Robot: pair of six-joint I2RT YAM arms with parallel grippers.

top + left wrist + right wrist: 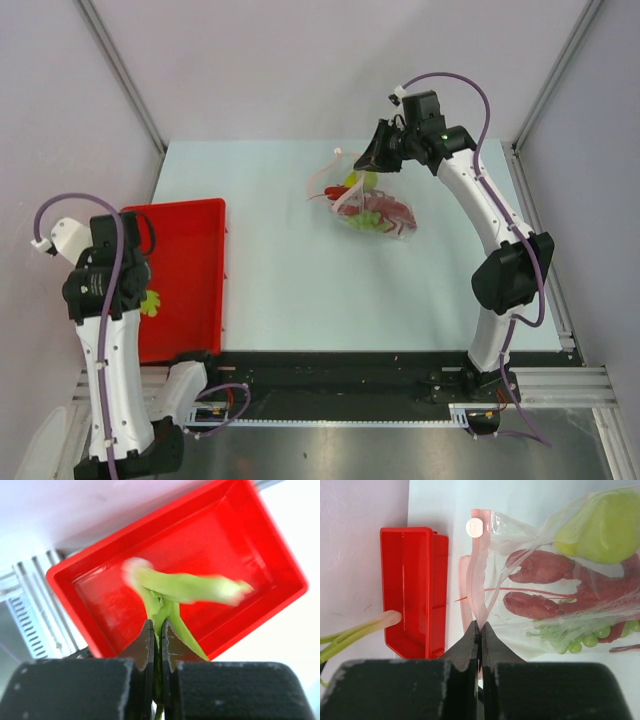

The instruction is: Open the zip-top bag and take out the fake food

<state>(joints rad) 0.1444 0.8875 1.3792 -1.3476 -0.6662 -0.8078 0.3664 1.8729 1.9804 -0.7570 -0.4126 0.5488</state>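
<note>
On the worktop (300,300), the tray (175,207) sits left and the bag (372,212) far right, its mouth apparently open. Lobster (545,602), pear (605,530) and grapes (580,637) are inside, yet to come out. One item is out: the left gripper (157,630) pinches the stalk (185,587) above the tray. The right gripper (480,627) is clamped on the zip strip (479,580).

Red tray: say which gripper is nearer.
Left. The left gripper hangs over the red tray holding the stalk vegetable; the right gripper is far off, pinching the zip-top bag.

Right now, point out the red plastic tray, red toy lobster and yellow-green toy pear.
red plastic tray (235,540), left wrist view, floor
red toy lobster (535,605), right wrist view, lower claw
yellow-green toy pear (607,527), right wrist view, body
</note>
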